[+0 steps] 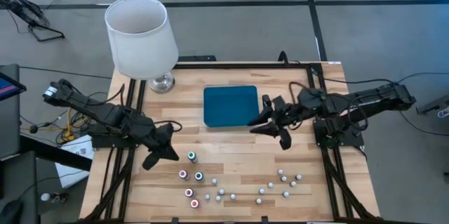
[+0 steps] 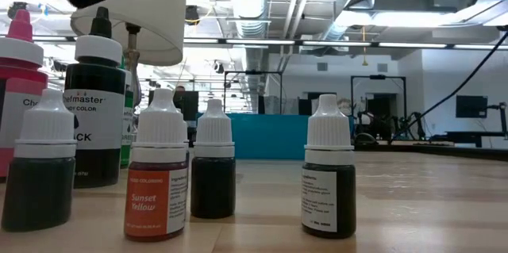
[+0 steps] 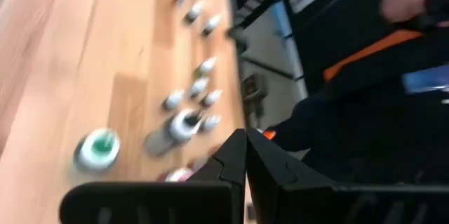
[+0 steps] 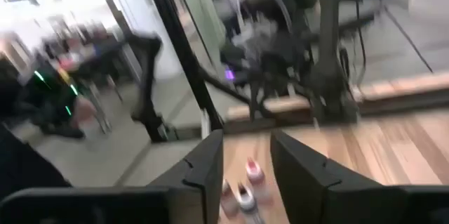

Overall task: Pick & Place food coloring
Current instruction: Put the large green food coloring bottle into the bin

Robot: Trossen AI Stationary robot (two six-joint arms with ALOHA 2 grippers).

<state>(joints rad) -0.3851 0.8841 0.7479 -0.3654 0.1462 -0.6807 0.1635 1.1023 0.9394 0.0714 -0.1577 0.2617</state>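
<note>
The food coloring stands upright on the wood table near its near edge. Coloured bottles (image 1: 191,156) (image 1: 198,177) (image 1: 189,193) cluster on the left, and several small white ones (image 1: 280,180) are scattered to their right. In the low view they loom close: an orange "Sunset Yellow" bottle (image 2: 157,178) and dark ones (image 2: 329,175). My left gripper (image 1: 168,152) (image 3: 244,143) is shut and empty, just left of the green-topped bottle (image 3: 97,148). My right gripper (image 1: 271,131) (image 4: 247,150) is open and hovers by the right edge of the teal tray (image 1: 230,104).
A white lamp (image 1: 140,38) stands at the table's far left corner on a round metal foot (image 1: 162,82). The flat teal tray lies at the table's middle, toward the far edge. Bare wood (image 1: 238,150) lies between the tray and the bottles. A person sits beyond the table (image 3: 393,48).
</note>
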